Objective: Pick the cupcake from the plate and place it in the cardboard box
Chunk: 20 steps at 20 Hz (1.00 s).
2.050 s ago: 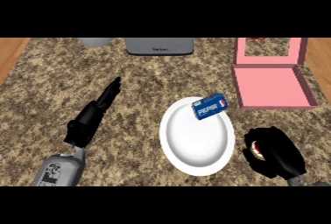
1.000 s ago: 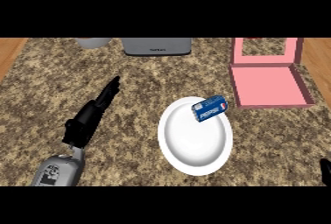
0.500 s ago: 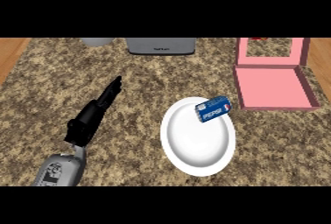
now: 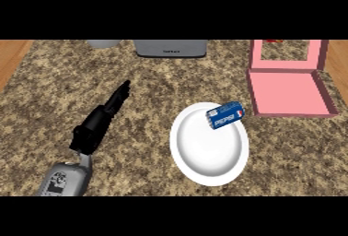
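Single head view, looking steeply down onto the speckled bench (image 4: 156, 83) from above its near edge. Faces away from the body: left hand (image 4: 102, 120) enters from the lower left, plate (image 4: 207, 161) sits near centre, pink box (image 4: 289, 94) toward the upper right. Close enough to crop the bench's far objects at the top.

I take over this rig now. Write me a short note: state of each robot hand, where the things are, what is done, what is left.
Left robot hand: open, fingers straight, over the speckled stone counter, left of the plate, holding nothing.
Right robot hand: not in view.
White round plate: it carries a small blue Pepsi can lying at its upper right rim; no cupcake shows.
Pink cardboard box: open, right of the plate, nothing visible inside.
Done: nothing placed.
Left: put the item in the box.
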### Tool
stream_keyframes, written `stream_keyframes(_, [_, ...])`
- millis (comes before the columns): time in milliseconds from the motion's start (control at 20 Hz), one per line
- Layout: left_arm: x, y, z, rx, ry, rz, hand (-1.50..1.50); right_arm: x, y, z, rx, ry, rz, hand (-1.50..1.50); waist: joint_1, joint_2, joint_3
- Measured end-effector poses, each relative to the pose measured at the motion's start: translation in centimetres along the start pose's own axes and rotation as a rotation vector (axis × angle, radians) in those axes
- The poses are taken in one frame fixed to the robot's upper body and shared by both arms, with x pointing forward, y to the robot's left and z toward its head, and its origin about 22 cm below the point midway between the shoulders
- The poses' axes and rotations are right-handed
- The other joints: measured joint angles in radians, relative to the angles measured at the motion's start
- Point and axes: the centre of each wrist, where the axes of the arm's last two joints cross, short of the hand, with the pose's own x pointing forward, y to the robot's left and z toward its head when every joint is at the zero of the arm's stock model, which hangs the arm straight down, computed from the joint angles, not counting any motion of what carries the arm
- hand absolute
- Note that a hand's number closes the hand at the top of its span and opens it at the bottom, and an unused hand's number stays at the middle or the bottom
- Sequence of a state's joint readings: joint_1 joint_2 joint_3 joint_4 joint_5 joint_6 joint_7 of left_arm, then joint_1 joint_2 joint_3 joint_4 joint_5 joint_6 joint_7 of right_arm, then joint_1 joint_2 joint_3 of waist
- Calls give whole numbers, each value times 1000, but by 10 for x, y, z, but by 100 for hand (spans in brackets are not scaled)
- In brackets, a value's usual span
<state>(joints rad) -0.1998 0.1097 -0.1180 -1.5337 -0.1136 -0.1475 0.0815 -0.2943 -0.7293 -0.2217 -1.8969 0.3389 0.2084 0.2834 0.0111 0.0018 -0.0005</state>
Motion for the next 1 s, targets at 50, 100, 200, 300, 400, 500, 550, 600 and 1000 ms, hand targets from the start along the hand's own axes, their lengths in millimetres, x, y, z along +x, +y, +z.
stream_keyframes(50, [0,-1,2,-2,2,1,0,0,2,-7,-3,8,-2,150,1,0,0])
stream_keyframes(100, [0,5,1,-2,0,-2,0,-1,4,-12,-4,15,-6,150,0,0,0])
stream_keyframes(200, [1,4,2,-4,-1,0,0,-5,4,-25,-14,30,-1,150,0,0,0])
stream_keyframes(300, [0,6,2,-2,1,2,0,-11,9,-37,-26,43,21,150,0,0,0])
stream_keyframes(400, [0,4,4,-4,0,-4,0,-14,19,-48,-25,55,42,150,1,0,0])
stream_keyframes(500, [0,6,6,-4,1,0,0,-19,26,-59,-15,59,71,150,3,1,0])
stream_keyframes(550, [2,6,2,-2,0,1,0,-21,30,-64,-9,56,83,150,2,1,0])
stream_keyframes(600, [5,4,3,-1,-4,1,0,-29,36,-64,-4,57,95,150,2,1,0])
stream_keyframes(1000, [1,-2,0,-1,-3,-4,0,-59,98,-90,63,110,131,150,7,4,1])
